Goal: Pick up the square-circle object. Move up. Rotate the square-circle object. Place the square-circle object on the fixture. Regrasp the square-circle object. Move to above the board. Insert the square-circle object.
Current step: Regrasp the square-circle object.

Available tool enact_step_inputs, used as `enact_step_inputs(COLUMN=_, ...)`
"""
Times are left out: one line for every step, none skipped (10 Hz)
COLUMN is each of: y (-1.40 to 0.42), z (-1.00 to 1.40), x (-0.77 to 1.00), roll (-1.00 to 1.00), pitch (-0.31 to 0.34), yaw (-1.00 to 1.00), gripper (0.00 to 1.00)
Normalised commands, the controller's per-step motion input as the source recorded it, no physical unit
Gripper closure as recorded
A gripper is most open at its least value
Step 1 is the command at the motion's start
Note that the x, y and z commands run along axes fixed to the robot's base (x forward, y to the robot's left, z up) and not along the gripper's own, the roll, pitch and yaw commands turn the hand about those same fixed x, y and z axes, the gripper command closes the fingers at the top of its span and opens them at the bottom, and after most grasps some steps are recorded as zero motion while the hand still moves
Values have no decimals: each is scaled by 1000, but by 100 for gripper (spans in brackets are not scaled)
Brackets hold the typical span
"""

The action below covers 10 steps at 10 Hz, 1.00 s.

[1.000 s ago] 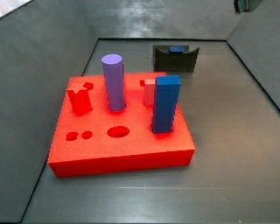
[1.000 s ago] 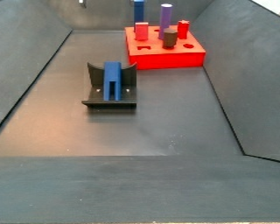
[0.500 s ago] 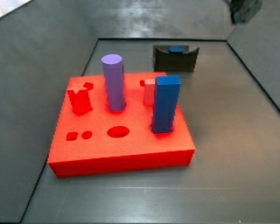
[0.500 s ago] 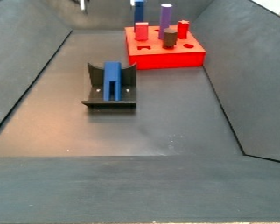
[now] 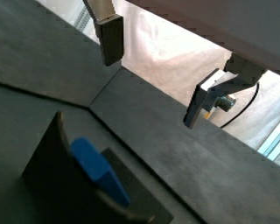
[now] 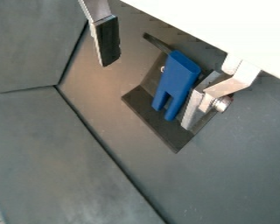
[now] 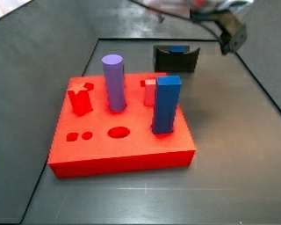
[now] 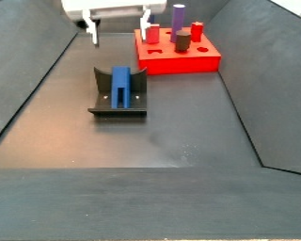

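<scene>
The square-circle object (image 8: 120,87) is a dark-blue piece lying in the notch of the dark fixture (image 8: 101,100), shown in both wrist views as the blue piece (image 6: 174,83) (image 5: 101,171) on its fixture (image 5: 49,166). My gripper (image 8: 119,31) hangs open above and behind the fixture, with nothing between its fingers. In a wrist view the gripper (image 6: 153,74) has one finger (image 6: 108,39) off to the side and the other next to the blue piece. The red board (image 7: 119,145) sits apart from the fixture (image 7: 176,58).
On the board stand a tall purple cylinder (image 7: 112,83), a tall blue square post (image 7: 167,104) and short red pegs (image 7: 80,99). Sloping grey walls (image 8: 27,94) enclose the dark floor on all sides.
The gripper has come down into both side views; it was almost out of frame before. The blue piece, fixture and board have not moved.
</scene>
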Motion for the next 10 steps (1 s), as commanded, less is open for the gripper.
enact_step_inputs(y=48, z=-1000, x=83, roll=78, pitch=-115, yaw=10, gripper=0)
enact_step_inputs(y=42, z=-1000, x=92, roll=80, pitch=-96, yaw=-18, gripper=0)
enact_step_inputs(y=37, z=-1000, x=101, roll=80, pitch=-78, yaw=-33, gripper=0)
enact_step_inputs(y=27, z=-929, x=103, roll=77, pitch=-60, yaw=-39, gripper=0)
enact_step_inputs(y=16, z=-728, x=94, roll=77, pitch=-32, yaw=-41, gripper=0)
enact_step_inputs(y=10, z=-582, x=85, roll=78, pitch=-15, yaw=-38, gripper=0)
enact_step_inputs(y=8, z=-445, x=75, roll=75, pitch=-11, yaw=-25, gripper=0)
enact_step_inputs(y=10, z=-307, x=65, roll=76, pitch=-12, yaw=-9, gripper=0)
enact_step_inputs(y=1, z=-176, x=17, roll=65, pitch=4, yaw=4, gripper=0)
enact_step_inputs(y=0, z=-500, x=0, roll=0, pitch=0, yaw=0, gripper=100)
